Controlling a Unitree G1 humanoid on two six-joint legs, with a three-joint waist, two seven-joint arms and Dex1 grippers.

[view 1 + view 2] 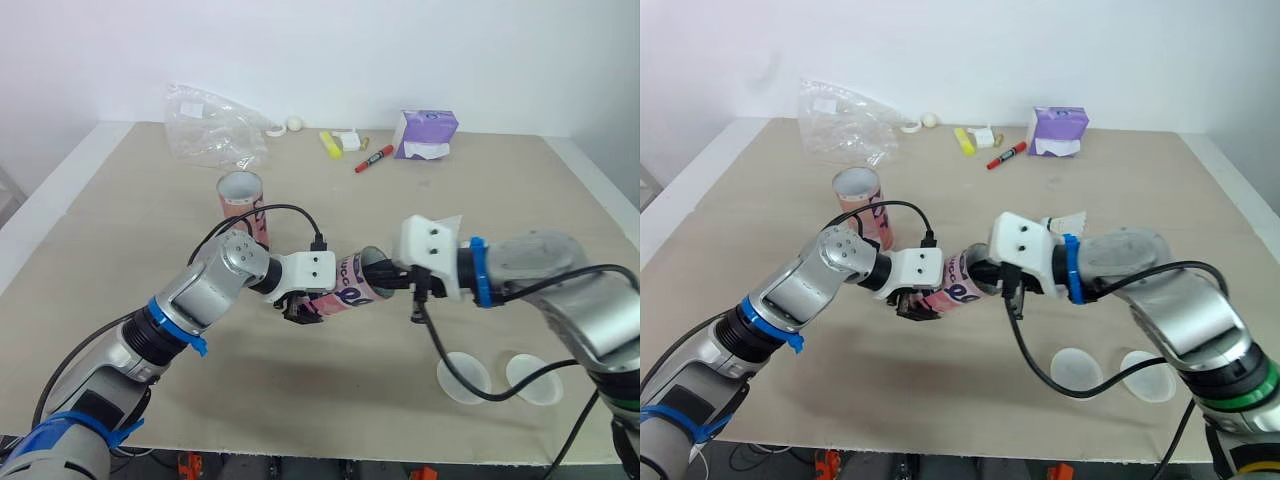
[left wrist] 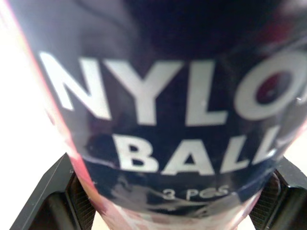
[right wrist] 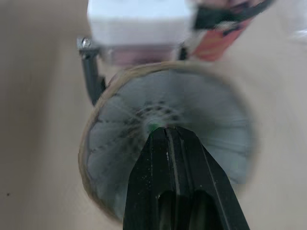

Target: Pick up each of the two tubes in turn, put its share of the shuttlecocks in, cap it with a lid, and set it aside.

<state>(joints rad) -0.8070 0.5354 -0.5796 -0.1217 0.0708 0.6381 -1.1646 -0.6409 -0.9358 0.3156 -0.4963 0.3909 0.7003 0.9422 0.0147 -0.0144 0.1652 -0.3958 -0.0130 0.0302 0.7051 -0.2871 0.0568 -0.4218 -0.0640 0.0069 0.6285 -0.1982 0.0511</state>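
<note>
Two tubes (image 1: pixel 350 284) (image 1: pixel 242 200), two lids (image 1: pixel 463 378) (image 1: pixel 533 379), two shuttlecocks (image 3: pixel 115 129), one plastic bag (image 1: pixel 210 130), one red marker (image 1: pixel 374 159), one tissue pack (image 1: pixel 425 133).

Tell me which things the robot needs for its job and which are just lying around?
For the job: held tube, standing tube, shuttlecock inside the held tube, shuttlecock on the table, two lids.
Just lying about: plastic bag, purple tissue pack, red marker, yellow highlighter.
</note>
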